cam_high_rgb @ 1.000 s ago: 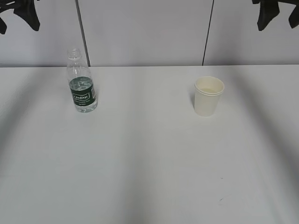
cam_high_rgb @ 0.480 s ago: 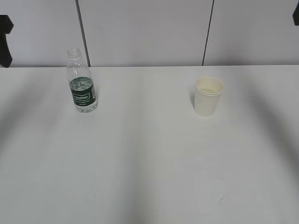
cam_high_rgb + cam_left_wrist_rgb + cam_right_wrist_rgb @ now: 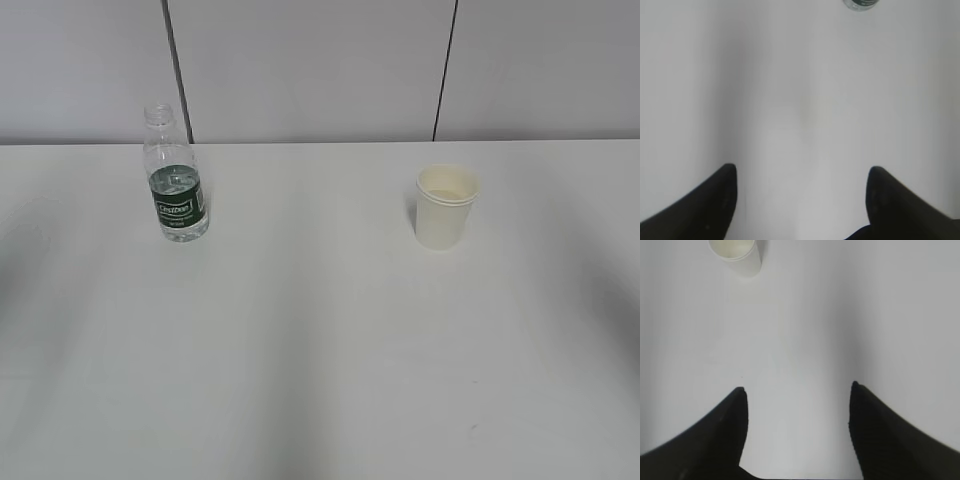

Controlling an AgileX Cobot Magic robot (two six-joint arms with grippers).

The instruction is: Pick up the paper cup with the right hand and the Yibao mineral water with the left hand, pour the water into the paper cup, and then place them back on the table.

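Observation:
The Yibao mineral water (image 3: 174,180), a clear ribbed bottle with a dark green label and no cap, stands upright at the back left of the white table (image 3: 320,340). Its base shows at the top edge of the left wrist view (image 3: 860,4). The cream-white paper cup (image 3: 446,206) stands upright at the back right, and shows at the top left of the right wrist view (image 3: 737,255). My left gripper (image 3: 800,172) is open and empty, well short of the bottle. My right gripper (image 3: 797,389) is open and empty, well short of the cup. Neither arm shows in the exterior view.
A grey panelled wall (image 3: 310,70) with two dark vertical seams stands behind the table. A tiny dark speck (image 3: 472,428) lies on the tabletop at the front right.
Both black arms, seen at the upper corners a second ago, have moved outward and left the exterior view. Bottle and cup have not moved.

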